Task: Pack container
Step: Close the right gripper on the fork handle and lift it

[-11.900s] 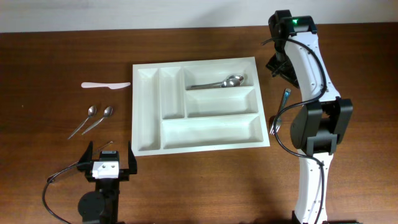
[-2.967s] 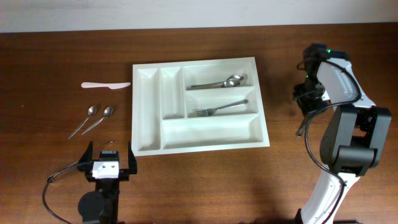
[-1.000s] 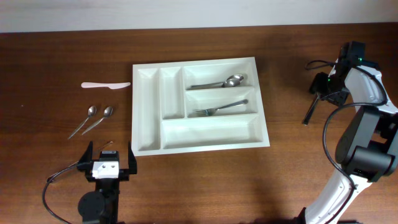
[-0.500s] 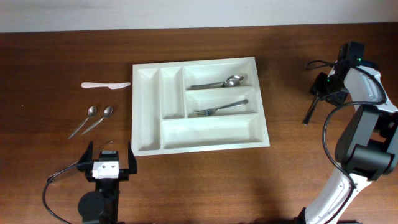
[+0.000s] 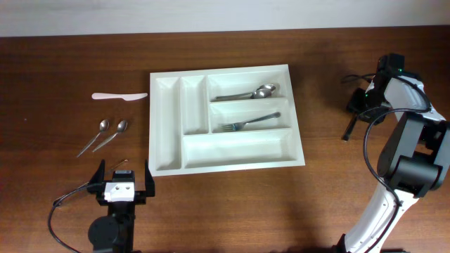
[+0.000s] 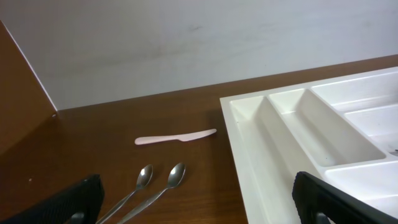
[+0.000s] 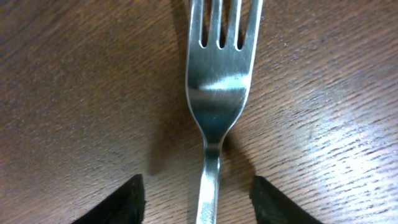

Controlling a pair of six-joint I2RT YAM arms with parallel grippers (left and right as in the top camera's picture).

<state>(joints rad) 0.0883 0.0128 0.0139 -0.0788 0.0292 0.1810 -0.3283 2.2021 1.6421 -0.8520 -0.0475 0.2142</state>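
The container (image 5: pixel 239 149) lies flat in the middle of the surface (image 5: pixel 56 56), its far rim close to the surface's far edge. There is broad bare wood to either side of it and along the near edge.

Starting from the left edge, one pale plastic knife (image 5: pixel 119 95) lies toward the far left corner, pointing at the container. Nearer, two small spoons (image 5: pixel 112 133) lie side by side, bowls toward the container and handles slanting to the left edge. At the near edge, in front of the container's near left corner, the left fingers (image 5: pixel 149 179) are spread wide with nothing between them. From the left wrist view the knife and the two spoons sit in the open ahead of them.

In the container, the two narrow upright compartments on the left are bare. The far long compartment holds what look like two large spoons (image 5: pixel 264 91), overlapping. The middle one holds one fork (image 5: pixel 249 122), and the near long one is bare.

Past another open stretch of wood, a second fork (image 5: pixel 347 131) lies alone near the right edge. The right fingers (image 7: pixel 115 202) hang low over it, part-way spread. They straddle its handle with a gap on each side, touching nothing. The right arm (image 5: pixel 408 161) curves back to the near right corner.
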